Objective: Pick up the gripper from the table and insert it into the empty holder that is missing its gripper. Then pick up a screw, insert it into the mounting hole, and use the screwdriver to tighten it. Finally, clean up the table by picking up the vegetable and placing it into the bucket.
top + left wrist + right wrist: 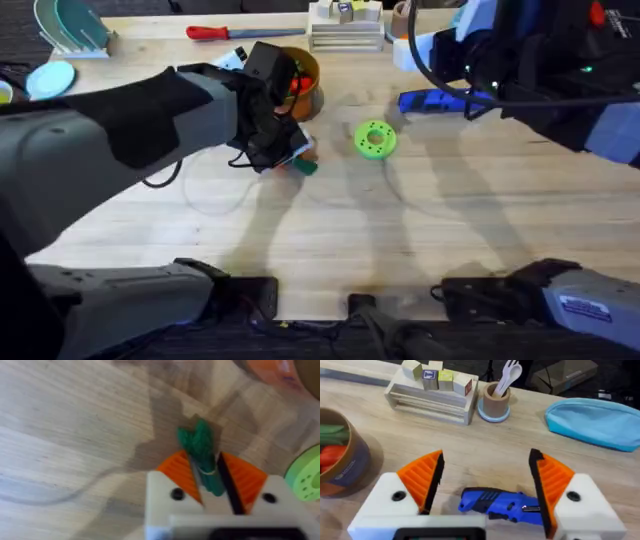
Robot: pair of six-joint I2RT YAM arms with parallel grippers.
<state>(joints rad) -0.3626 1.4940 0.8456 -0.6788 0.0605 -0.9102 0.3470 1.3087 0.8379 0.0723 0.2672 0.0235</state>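
Observation:
My left gripper (210,477) is shut on the dark green vegetable (202,450), whose stalks stick out past the orange pads. From overhead the left gripper (285,150) is just in front of the orange bucket (305,85), with the vegetable (306,166) at its tip. The blue screwdriver (500,505) lies on the table between the spread fingers of my right gripper (487,480), which is open and above it. Overhead, the screwdriver (435,100) is right of the bucket. The loose gripper, the empty holder and the screw are out of view.
The bucket (340,460) holds red and green items. A lime-green disc (375,139) lies between the bucket and the screwdriver. At the back stand a wooden block rack (432,392), a beige pen cup (496,402), a blue pouch (595,417) and a red-handled tool (215,32).

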